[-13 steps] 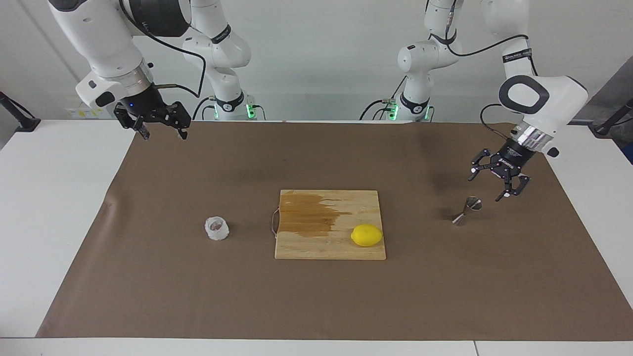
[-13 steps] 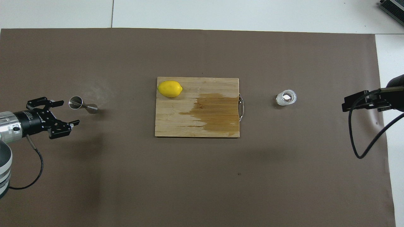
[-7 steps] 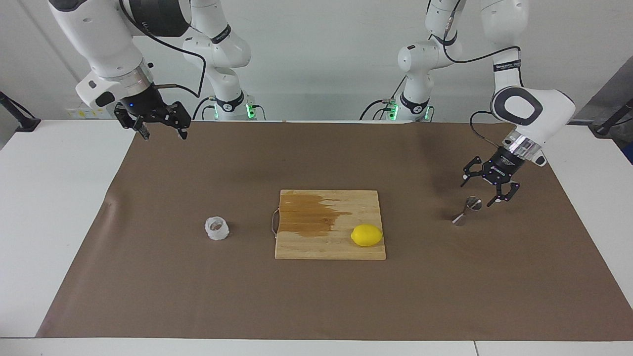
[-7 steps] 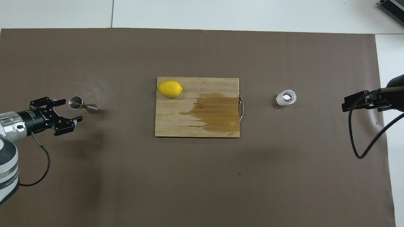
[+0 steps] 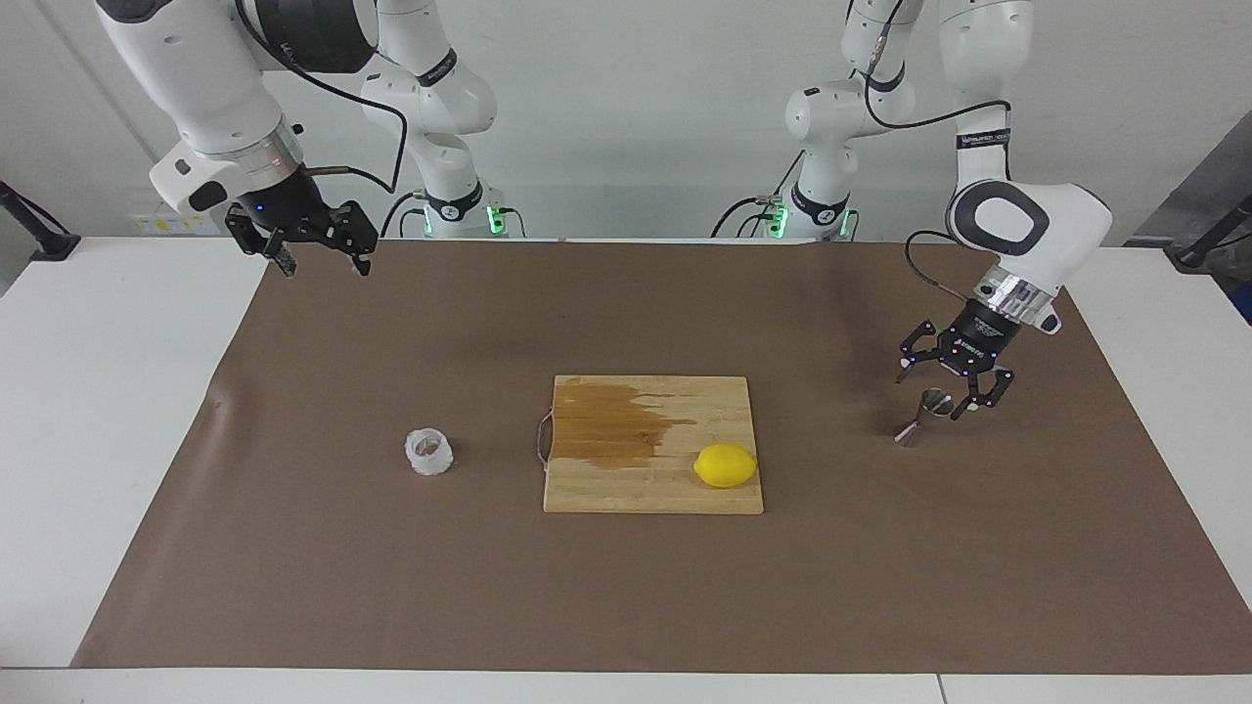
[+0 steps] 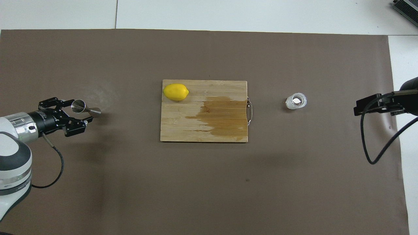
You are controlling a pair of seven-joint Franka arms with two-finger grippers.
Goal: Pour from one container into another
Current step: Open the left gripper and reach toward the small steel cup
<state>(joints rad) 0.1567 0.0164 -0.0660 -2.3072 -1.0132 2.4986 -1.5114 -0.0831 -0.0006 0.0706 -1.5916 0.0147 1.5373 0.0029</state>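
Left gripper (image 5: 944,388) is low over the jigger (image 5: 923,418), jaws spread wide around its upper cone, gripping nothing; whether a fingertip touches the metal is hard to say. The jigger stands upright on the brown mat toward the left arm's end of the worktop. Right gripper (image 5: 318,256) waits high at the right arm's end, jaws open and empty. The cup (image 5: 428,452) stands between it and the cutting board (image 5: 606,489), which carries a lemon (image 5: 725,465).

I am working in a robotics lab: two white arms (image 5: 1017,210) bolted at a white surface (image 5: 117,391) covered by brown paper (image 5: 626,587), against bare white walls.
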